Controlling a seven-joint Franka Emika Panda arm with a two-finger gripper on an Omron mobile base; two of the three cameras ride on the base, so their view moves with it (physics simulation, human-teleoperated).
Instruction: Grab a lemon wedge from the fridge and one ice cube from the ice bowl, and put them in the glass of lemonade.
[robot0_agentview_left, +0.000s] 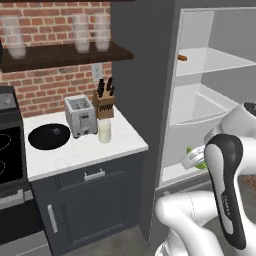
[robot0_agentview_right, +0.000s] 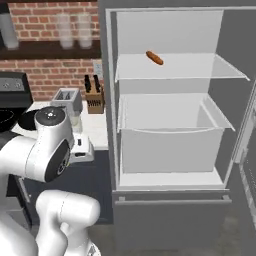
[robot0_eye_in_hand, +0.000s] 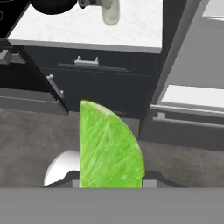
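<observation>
Lemon wedge (robot0_eye_in_hand: 109, 148) between gripper (robot0_eye_in_hand: 111, 177) fingertips

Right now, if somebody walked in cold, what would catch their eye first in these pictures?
The bright green lemon wedge, huge in the hand view, held in the gripper in front of the fridge. Next, the fridge's open white interior, with one orange-brown stick on its top shelf.

white counter (robot0_agentview_left: 75, 152): ice bowl (robot0_agentview_left: 49, 136), toaster (robot0_agentview_left: 80, 115), knife block (robot0_agentview_left: 103, 104), glass of lemonade (robot0_agentview_left: 104, 131).
</observation>
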